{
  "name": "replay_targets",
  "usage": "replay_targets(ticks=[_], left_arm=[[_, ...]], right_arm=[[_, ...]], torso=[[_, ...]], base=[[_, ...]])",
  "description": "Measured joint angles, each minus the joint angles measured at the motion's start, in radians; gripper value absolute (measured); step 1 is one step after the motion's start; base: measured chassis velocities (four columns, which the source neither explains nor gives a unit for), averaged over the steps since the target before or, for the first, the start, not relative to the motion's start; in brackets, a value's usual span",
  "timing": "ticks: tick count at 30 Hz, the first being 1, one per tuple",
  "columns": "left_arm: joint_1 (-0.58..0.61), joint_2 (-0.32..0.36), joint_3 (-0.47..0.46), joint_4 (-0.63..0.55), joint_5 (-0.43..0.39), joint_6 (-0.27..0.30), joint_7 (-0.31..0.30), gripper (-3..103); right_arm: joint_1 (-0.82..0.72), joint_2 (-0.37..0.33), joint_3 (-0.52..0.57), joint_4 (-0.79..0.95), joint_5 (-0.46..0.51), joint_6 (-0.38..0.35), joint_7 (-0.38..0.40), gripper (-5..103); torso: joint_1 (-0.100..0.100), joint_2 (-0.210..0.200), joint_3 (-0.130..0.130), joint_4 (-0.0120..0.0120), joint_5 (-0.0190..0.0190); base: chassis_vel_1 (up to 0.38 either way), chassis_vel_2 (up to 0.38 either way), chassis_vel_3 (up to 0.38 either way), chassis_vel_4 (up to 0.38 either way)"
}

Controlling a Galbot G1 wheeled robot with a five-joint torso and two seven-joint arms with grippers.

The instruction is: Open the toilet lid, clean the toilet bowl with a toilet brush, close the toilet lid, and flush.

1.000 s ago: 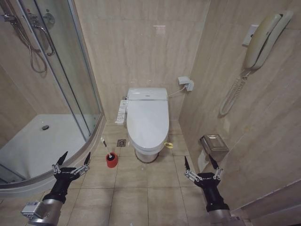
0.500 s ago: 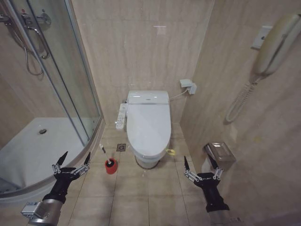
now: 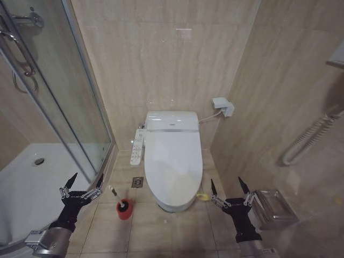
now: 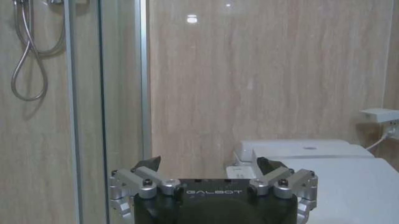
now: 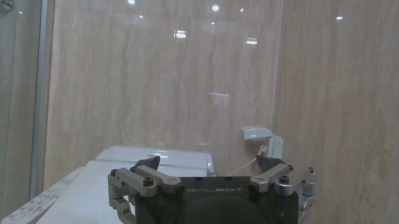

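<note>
the left gripper (image 3: 82, 181) hangs low by the shower door (image 3: 70, 97), fingers spread wide, gripping nothing. the right gripper (image 3: 230, 186) hangs low near the right wall, just as wide and empty, a metal paper holder (image 3: 274, 207) just beside it. between the two, the toilet lid (image 3: 173, 158) lies shut over the toilet bowl (image 3: 171, 205). the toilet brush (image 3: 120, 201) stands tilted in its red holder on the floor, left of the bowl, near the left gripper but apart from it.

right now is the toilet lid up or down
Down: the lid lies flat as a smooth white oval covering the bowl, untouched. Both open grippers, left and right, hang short of it.
</note>
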Motion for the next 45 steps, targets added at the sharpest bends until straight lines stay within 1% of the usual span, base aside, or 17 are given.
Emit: replay_targets(ticks=[24, 38, 45], left_arm=[[0.000, 0.000, 0.000, 0.000, 0.000, 0.000, 0.000, 100], [0.000, 0.000, 0.000, 0.000, 0.000, 0.000, 0.000, 100], [0.000, 0.000, 0.000, 0.000, 0.000, 0.000, 0.000, 100]], right_arm=[[0.013, 0.000, 0.001, -0.023, 0.024, 0.008, -0.017, 100], [0.024, -0.002, 0.006, -0.024, 0.043, 0.000, -0.019, 100], [0.029, -0.003, 0.008, -0.033, 0.056, 0.029, -0.001, 100]], torso=[[-0.001, 0.000, 0.000, 0.0000, 0.0000], [-0.001, 0.000, 0.000, 0.0000, 0.0000], [-0.001, 0.000, 0.000, 0.0000, 0.0000]], base=[[0.008, -0.011, -0.007, 0.010], [0.000, 0.000, 0.000, 0.000], [-0.087, 0.089, 0.099, -0.089]])
